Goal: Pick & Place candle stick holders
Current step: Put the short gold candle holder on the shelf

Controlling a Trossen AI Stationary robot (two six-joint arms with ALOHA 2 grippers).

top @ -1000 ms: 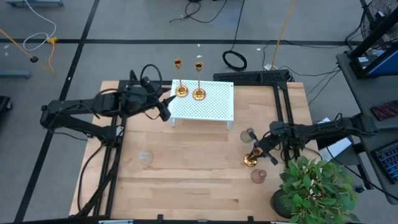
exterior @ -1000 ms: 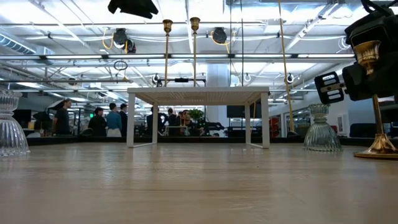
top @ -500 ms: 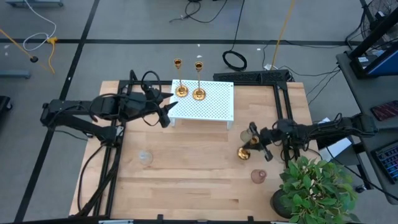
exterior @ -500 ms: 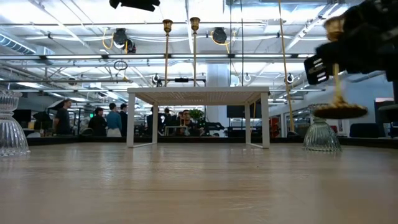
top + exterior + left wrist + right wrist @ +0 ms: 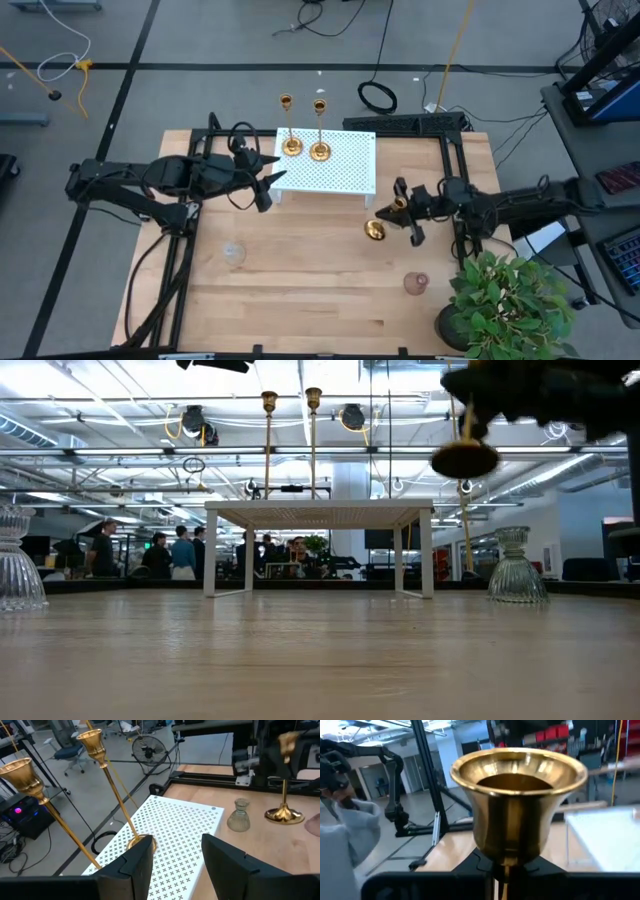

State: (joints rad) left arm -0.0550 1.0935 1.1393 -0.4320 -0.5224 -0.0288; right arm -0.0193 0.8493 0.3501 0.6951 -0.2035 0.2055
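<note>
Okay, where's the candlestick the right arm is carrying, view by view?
High view: candlestick right of centre, in the right gripper.
Low view: its base hangs at upper right, clear of the tabletop.
Left wrist view: upper right.
Right wrist view: its cup fills the centre.
Shared landmark: the white perforated stand, holding the other two candlesticks.

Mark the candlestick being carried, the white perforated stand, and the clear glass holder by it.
carried candlestick (image 5: pixel 375 230), high view, round base
white perforated stand (image 5: pixel 335 165), high view, bare top
clear glass holder (image 5: pixel 238 817), left wrist view, body
</note>
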